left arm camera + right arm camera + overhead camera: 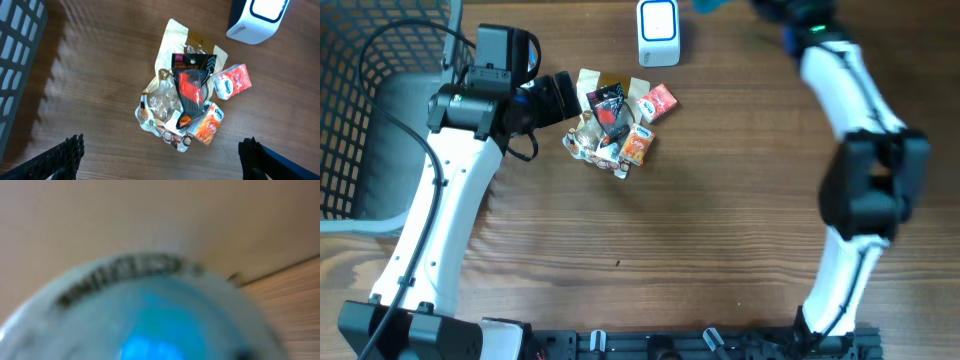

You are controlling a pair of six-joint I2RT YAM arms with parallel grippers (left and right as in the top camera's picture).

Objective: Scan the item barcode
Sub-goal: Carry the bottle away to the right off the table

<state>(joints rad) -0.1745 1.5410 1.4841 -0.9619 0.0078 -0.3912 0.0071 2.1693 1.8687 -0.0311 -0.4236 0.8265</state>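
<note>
1. The left gripper (161, 159) is released, jaws spread wide with nothing between them; it hangs just left of the pile (182, 100) and looks down on it, likely poised for the next packet.
2. The right gripper is closed on something; its fingers do not show in its own view, which a blurred blue-and-white item (150, 315) fills; it is so close that it is probably held there.
3. From overhead the right arm (850, 110) reaches to the desk's far edge, its wrist cut off by the frame; a blue scrap (705, 5) shows there, just right of the scanner (658, 20); I judge it the same item, moving quickly past the scanner.
4. The scanner stands at the middle of the far edge, apart from the pile; that leaves room to present a packet.
5. The pile lies on the desk (740, 210) left of centre, near the far edge; several packets overlap, a black-and-red one on top, an orange and a red one at its right.
6. A basket (350, 90) sits at the far left corner beside the left arm; perhaps for scanned goods.
</note>
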